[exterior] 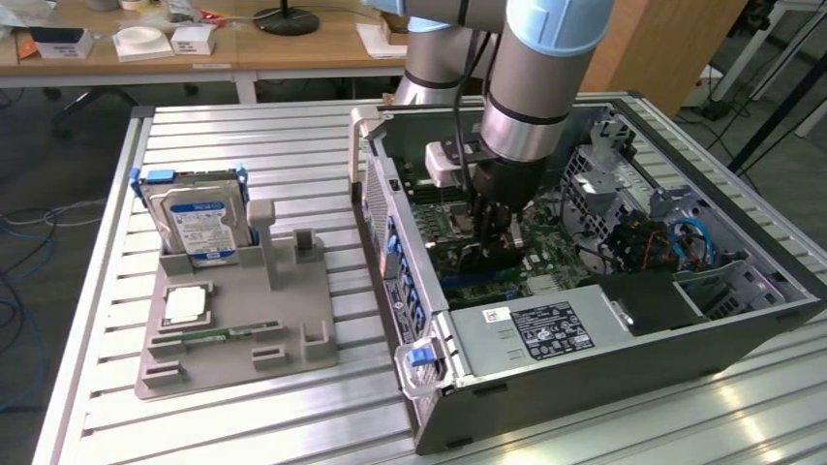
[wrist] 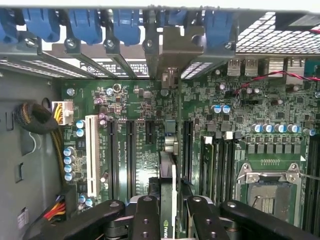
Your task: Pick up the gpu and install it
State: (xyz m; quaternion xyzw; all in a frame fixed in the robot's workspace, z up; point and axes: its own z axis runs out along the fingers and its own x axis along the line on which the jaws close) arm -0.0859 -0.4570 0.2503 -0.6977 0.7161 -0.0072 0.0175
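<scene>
Wrist view first: right up close, the gripper (wrist: 169, 212) has its black fingers (wrist: 146, 220) clamped on the top edge of the gpu (wrist: 169, 175), which stands edge-on over the motherboard (wrist: 240, 120) slots, bracket end toward the blue latches (wrist: 85, 22). I'd call the card light and stiff but fragile, so gripping across its full thickness, cooler included, seems right. Can't quite tell if it's seated yet.

Exterior view: the gripper (exterior: 495, 242) is down inside the open pc case (exterior: 723, 329) at the worktop's far-right side; the hard drive (exterior: 197, 225) sits in its stand near the left edge.
</scene>
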